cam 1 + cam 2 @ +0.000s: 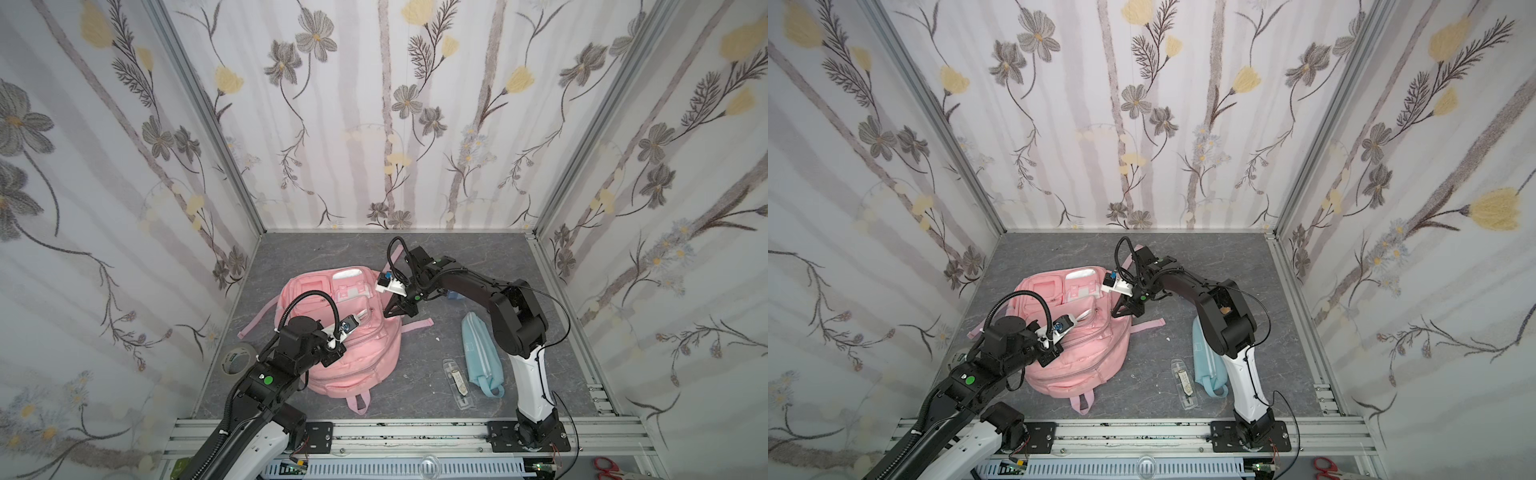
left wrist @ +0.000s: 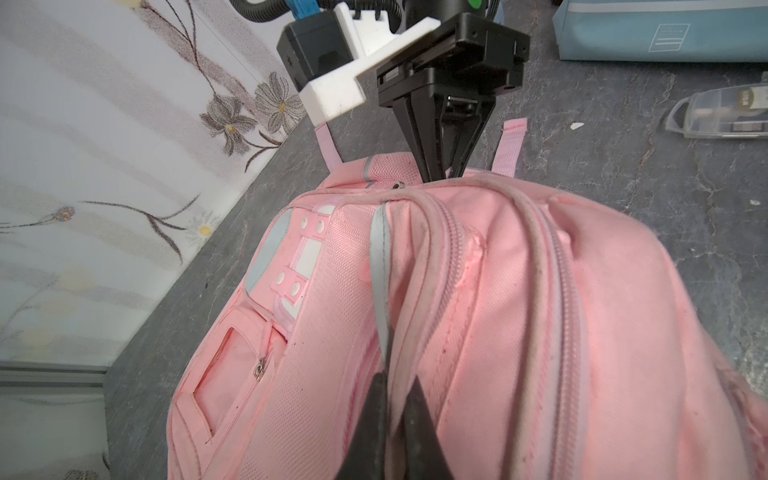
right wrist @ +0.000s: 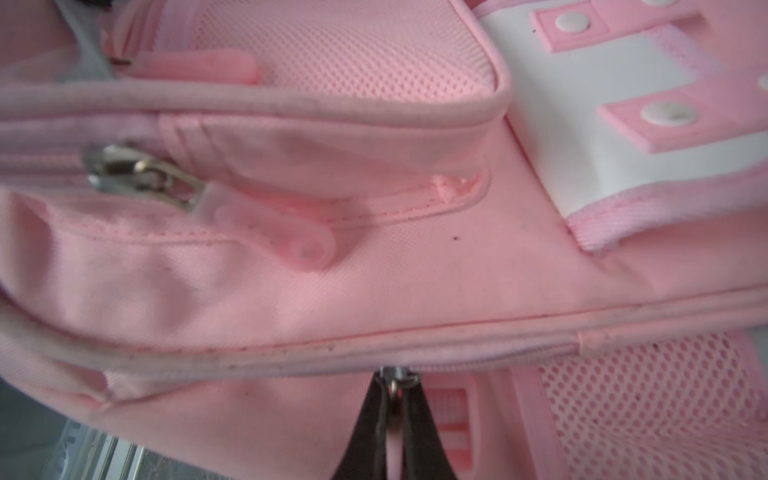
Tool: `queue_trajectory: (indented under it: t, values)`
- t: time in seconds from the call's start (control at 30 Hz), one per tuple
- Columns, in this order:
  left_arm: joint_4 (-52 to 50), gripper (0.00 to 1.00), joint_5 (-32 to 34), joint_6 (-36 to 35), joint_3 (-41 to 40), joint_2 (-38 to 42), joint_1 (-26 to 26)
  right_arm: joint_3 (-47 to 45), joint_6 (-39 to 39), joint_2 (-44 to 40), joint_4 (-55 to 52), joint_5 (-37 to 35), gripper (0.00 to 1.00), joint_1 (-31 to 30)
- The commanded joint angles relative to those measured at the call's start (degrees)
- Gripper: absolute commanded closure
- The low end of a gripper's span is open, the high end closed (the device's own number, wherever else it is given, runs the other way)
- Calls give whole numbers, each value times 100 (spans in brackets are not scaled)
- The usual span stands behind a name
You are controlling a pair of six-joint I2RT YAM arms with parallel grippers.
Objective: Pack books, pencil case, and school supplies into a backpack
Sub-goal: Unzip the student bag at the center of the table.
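1. Left wrist view: the left gripper [image 2: 392, 419] is clamped on a grey reflective strip [image 2: 380, 266] running down the front of the pink backpack [image 2: 519, 311], pinching a fold of fabric with it. Across the bag, the right gripper [image 2: 440, 170] stands with its jaws together at the far edge, beside a metal zip slider [image 2: 399, 185]. The pencil case [image 2: 665, 33] and clear plastic case [image 2: 719, 120] lie on the table beyond, both cut off by the frame.

2. Right wrist view: the right jaws are shut on a pink pull tab [image 3: 393, 453], with the slider just at their tips. The step looks like unzipping. It is best done by drawing the tab low and steady along the line of the track while the left clamp keeps the fabric taut. A pull away from the track would likely only lift the soft bag. A second zip pull [image 3: 270, 232] lies loose. Which pocket the gripped zip opens cannot be told.

3. Both top views: the backpack lies front-up on the grey table [image 1: 457, 257] between the arms. The pencil case [image 1: 482, 353] and clear plastic case [image 1: 457, 382] lie unpacked by the right arm. The tape roll [image 1: 237, 359] sits partly behind the left arm. A pale-blue object [image 1: 455, 296] peeks from behind the right arm, too hidden to name. The left fingertips are hidden beneath their own wrist camera, and no books show in any view.
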State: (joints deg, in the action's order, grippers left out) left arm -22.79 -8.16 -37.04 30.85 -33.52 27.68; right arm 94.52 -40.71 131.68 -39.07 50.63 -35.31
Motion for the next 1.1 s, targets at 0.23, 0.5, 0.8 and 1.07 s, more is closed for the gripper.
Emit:
queue_trajectory:
  t: [0.23, 0.5, 0.8, 1.07]
  values:
    - [947, 100, 601, 725, 248, -353, -22, -741, 773, -765, 1026, -340, 100, 69]
    - [787, 100, 1066, 1742, 1285, -1517, -10, -424, 1805, -1332, 1253, -950, 100, 85]
    - [492, 100, 1524, 3286, 2249, -2722, 258, 251, 2852, -1514, 800, -1476, 100, -166]
    - [-277, 100, 1840, 4185, 3179, -3844, 640, 363, 3595, -1890, 685, -1552, 100, -406]
